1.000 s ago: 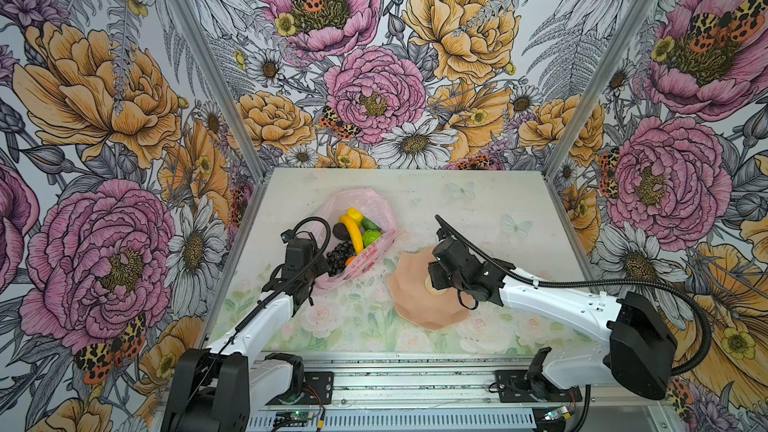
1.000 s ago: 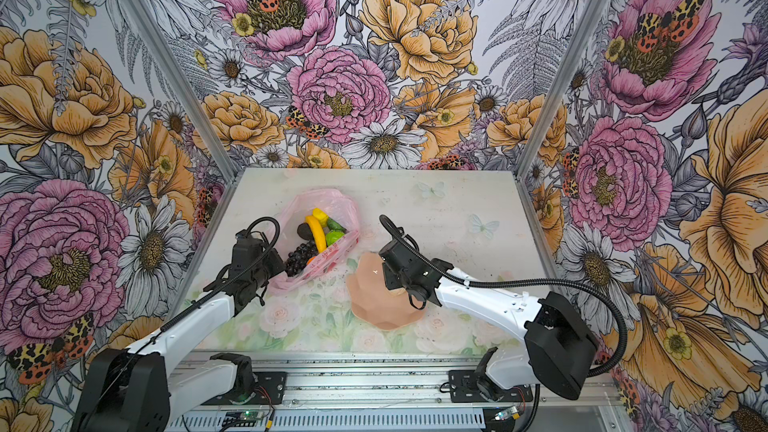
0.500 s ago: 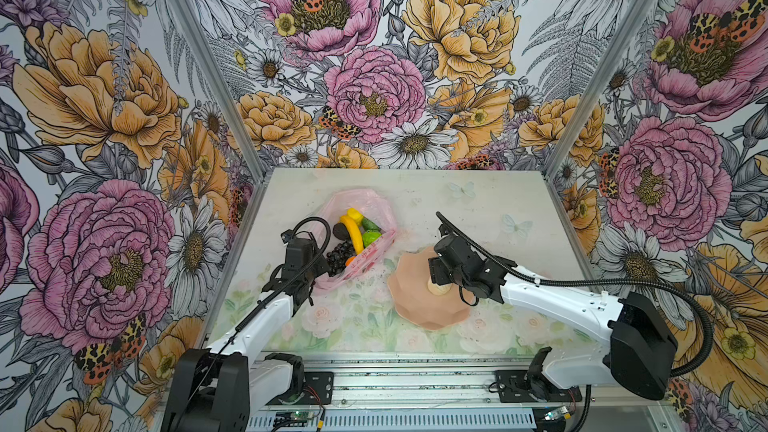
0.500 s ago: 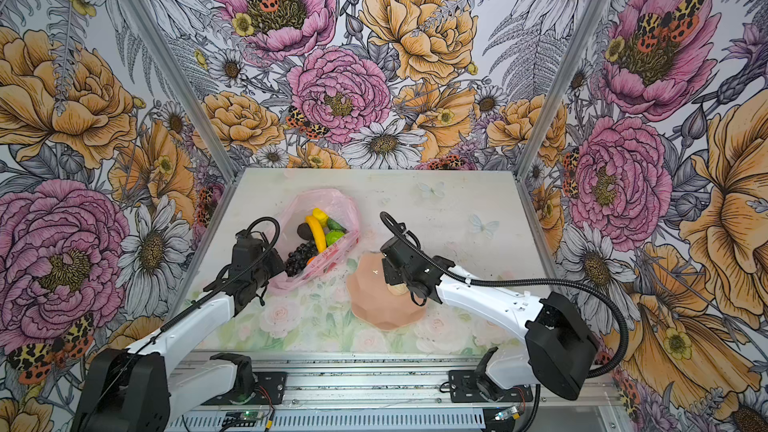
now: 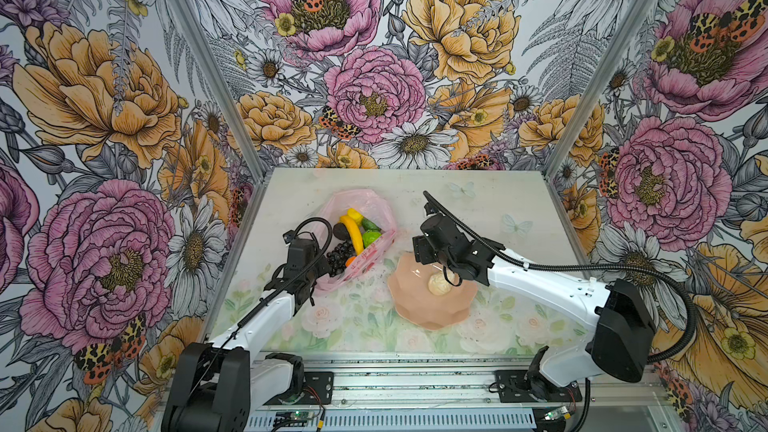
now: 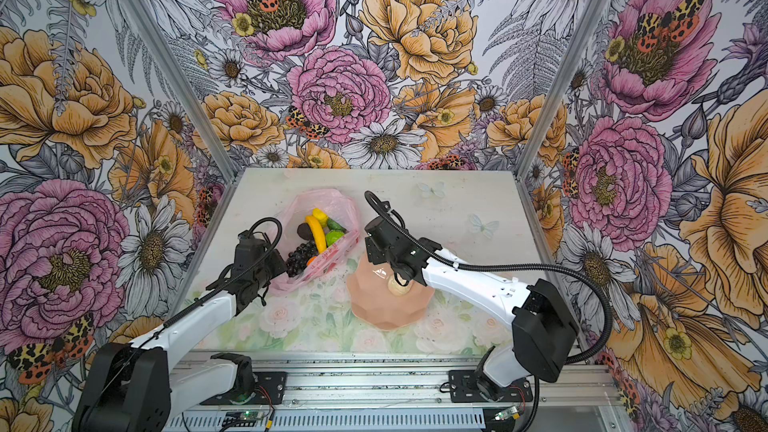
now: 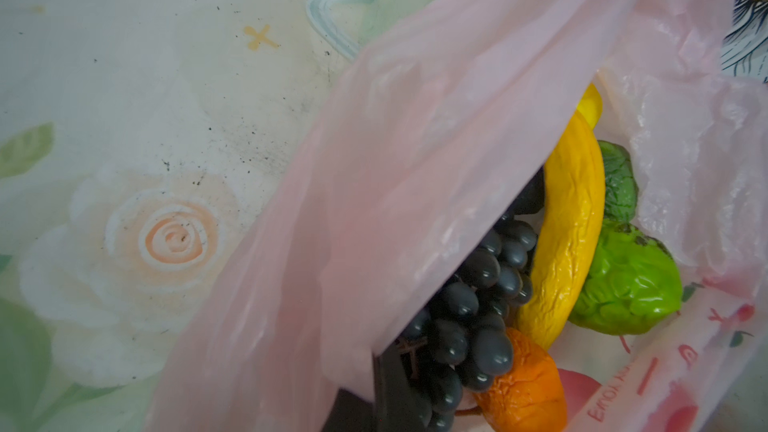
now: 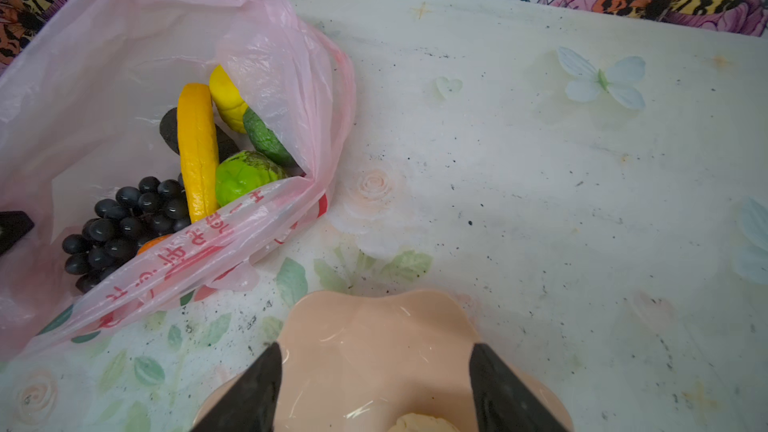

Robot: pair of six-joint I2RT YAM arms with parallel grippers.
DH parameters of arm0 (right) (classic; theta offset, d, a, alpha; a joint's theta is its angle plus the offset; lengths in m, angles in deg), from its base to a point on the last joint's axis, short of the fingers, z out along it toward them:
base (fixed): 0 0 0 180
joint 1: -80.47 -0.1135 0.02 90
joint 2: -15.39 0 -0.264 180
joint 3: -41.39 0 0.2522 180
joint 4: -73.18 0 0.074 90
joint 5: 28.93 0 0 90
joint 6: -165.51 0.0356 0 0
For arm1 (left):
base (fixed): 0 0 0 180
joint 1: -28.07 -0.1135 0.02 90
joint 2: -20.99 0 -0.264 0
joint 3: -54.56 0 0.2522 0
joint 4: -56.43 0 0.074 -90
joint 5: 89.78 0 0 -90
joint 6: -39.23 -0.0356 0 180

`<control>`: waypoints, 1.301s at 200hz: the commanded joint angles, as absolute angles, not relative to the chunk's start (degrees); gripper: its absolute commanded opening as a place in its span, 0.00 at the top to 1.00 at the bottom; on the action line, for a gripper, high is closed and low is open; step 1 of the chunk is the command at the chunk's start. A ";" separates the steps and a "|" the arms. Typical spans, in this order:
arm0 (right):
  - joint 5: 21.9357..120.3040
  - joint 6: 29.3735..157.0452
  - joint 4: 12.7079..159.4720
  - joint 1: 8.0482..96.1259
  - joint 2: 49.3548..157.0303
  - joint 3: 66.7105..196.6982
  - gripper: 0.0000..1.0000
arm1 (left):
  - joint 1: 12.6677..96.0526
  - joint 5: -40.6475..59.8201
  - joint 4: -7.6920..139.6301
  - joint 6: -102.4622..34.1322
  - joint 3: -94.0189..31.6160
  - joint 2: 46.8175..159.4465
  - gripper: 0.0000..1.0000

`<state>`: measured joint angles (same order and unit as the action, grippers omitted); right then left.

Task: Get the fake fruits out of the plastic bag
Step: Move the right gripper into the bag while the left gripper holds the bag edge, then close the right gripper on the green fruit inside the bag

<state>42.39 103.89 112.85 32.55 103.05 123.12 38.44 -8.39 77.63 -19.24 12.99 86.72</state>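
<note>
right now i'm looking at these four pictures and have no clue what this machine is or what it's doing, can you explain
Two white robot arms are bolted at the near edge of a table. The two wide pictures come from two separate cameras high above; the two close ones come from a small camera on each arm's wrist. On the table lie a pink bag of toy fruit, with a banana and grapes showing, and a peach bowl with one cream piece in it. The left arm has its jaws shut, apparently pinching the bag's edge to hold it open. The right arm has its jaws open over the bowl, holding nothing.
</note>
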 commanded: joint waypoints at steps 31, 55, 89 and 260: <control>49.19 101.73 108.90 30.82 117.79 137.90 0.27 | 45.29 -13.34 78.17 -22.97 9.23 88.90 1.00; 51.90 101.44 108.79 30.79 125.07 144.42 0.27 | 46.34 -12.75 78.57 -23.43 7.99 91.26 1.00; 53.03 101.57 108.81 31.20 132.93 150.79 0.28 | 46.53 -9.79 77.92 -22.50 7.66 93.15 1.00; 55.77 101.48 110.40 33.96 145.41 157.90 0.30 | 42.31 -6.40 75.81 -20.63 10.21 91.17 1.00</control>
